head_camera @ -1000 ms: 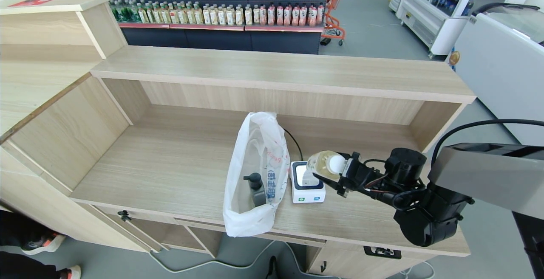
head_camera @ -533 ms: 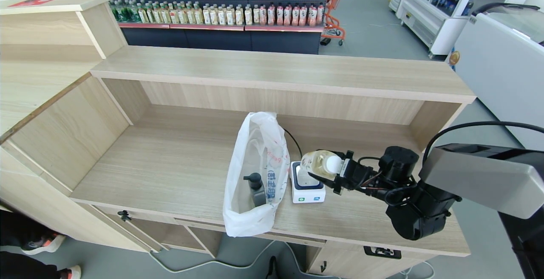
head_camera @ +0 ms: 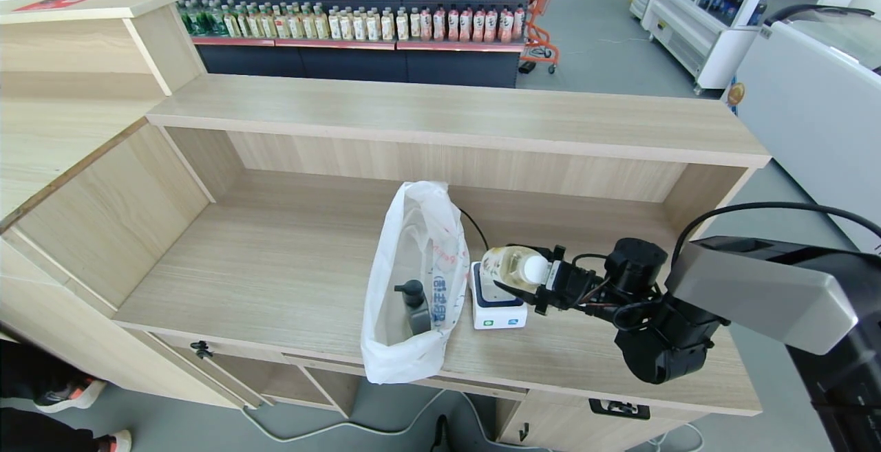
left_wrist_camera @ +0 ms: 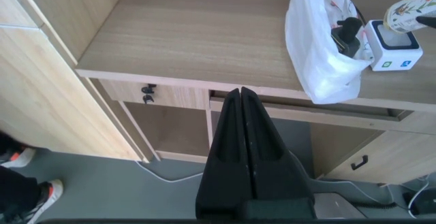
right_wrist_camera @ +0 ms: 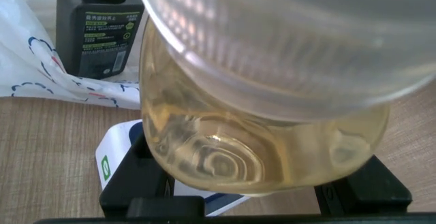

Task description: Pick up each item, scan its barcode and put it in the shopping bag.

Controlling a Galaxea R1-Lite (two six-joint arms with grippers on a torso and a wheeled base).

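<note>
Bottle (head_camera: 498, 263): you see one, clamped between the fingers of the right gripper (head_camera: 506, 267), above the scanner (head_camera: 500, 315).
Left gripper (left_wrist_camera: 240, 93): fingers pressed together, empty.
Bag (head_camera: 405, 349): one, holding one black pump bottle (head_camera: 416, 305).

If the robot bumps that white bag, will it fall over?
Probably it would crumple, not topple: the shopping bag looks like thin, floppy plastic. The dark pump bottle standing inside likely weighs it down, so it may just sag or slide.

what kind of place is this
Probably a small shop's checkout: a wooden counter with a scanner and a shopping bag, a bottle held over the scanner by the right gripper, and shelves of drinks behind.
</note>
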